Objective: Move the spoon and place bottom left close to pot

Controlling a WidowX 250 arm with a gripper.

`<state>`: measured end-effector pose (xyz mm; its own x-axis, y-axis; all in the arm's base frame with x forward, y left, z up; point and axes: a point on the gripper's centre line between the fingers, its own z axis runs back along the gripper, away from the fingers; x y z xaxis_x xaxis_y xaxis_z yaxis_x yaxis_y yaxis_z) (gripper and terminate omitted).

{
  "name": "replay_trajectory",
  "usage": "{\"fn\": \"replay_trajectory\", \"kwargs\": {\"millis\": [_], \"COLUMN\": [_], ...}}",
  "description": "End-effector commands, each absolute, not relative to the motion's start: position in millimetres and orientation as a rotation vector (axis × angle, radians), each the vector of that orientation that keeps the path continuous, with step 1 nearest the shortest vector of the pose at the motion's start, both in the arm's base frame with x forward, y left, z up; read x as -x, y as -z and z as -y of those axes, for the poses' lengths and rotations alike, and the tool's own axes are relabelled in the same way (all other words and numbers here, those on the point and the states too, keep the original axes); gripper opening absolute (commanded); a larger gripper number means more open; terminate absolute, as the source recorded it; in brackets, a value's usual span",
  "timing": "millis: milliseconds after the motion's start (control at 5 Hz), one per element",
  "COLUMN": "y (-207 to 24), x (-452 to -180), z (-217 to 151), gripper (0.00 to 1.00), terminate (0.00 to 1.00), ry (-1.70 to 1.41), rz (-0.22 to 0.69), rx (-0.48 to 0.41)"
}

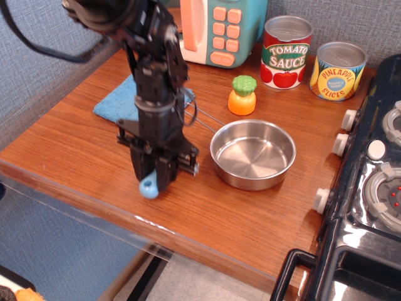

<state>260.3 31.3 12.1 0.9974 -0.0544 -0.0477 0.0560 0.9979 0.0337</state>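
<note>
My black gripper is shut on the spoon. Only the light blue ring end of its handle shows below the fingers; the bowl is hidden. The gripper holds it just above the wooden table, to the left of and slightly in front of the pot. The pot is a shallow shiny steel pan, empty, with its thin wire handle running up-left behind my arm.
A blue cloth lies at the back left, partly behind my arm. An orange-and-green toy, two tin cans and a toy microwave stand at the back. A black stove borders the right. The table's front edge is close.
</note>
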Motion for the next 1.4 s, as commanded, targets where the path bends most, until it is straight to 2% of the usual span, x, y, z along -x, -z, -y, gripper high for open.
{"fn": "replay_trajectory", "kwargs": {"millis": [0, 600, 1000, 1200], "y": [-17, -69, -65, -65], "x": [-253, -244, -246, -246], "z": [-24, -6, -2, -2], "gripper": [1.0, 1.0, 1.0, 1.0], "terminate": [0.0, 0.0, 0.0, 1.0], "ry": [0.135, 0.18, 0.189, 0.189], "rz": [-0.041, 0.12, 0.097, 0.097], "rx": [-0.057, -0.058, -0.061, -0.061]}}
